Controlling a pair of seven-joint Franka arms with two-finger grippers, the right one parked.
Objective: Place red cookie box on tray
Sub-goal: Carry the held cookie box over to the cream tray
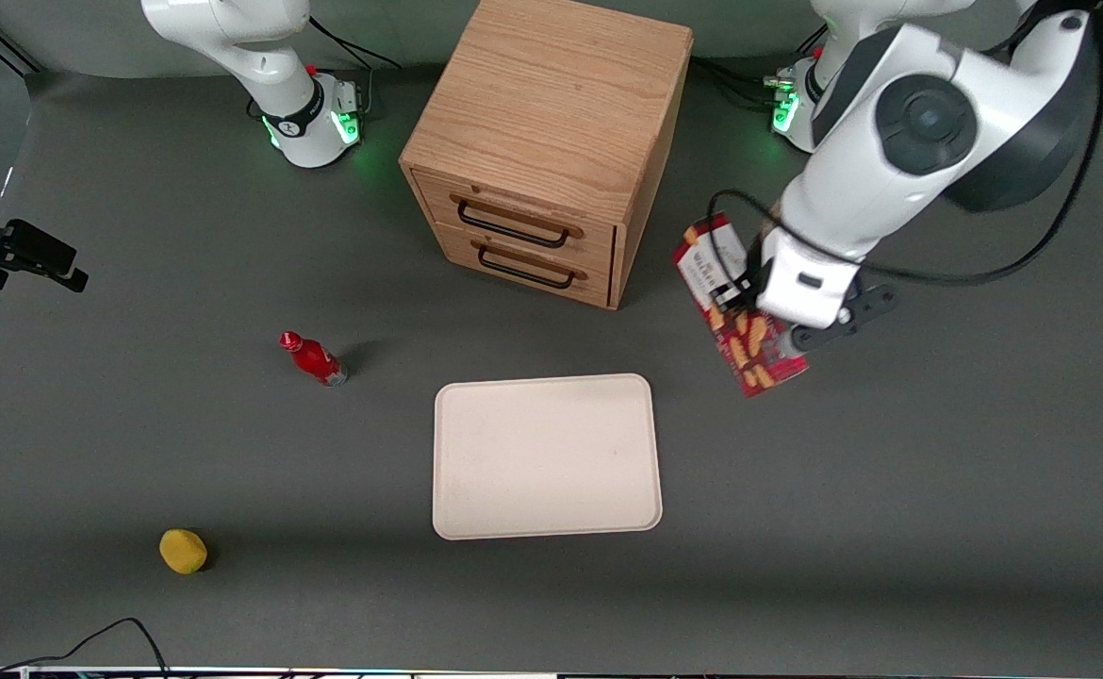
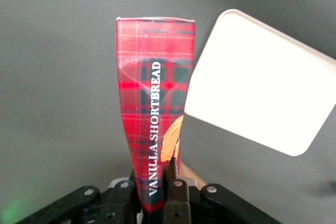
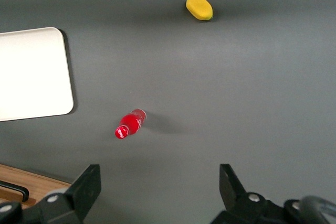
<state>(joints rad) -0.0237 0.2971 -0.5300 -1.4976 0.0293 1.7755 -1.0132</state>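
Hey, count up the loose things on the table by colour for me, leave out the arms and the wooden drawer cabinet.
Red: 2, the red cookie box held in the left arm's tool above the table beside the tray, and a small bottle.
Yellow: 1, a rounded yellow object.
Cream: 1, the tray.
Total: 4

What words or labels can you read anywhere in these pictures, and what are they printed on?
"VANILLA SHORTBREAD": white letters along the narrow side of the red cookie box, which the left end effector holds shut, above the table beside the tray.
White panel on the box's end: print too small to read.
Small red bottle, wooden drawer cabinet: no readable text.
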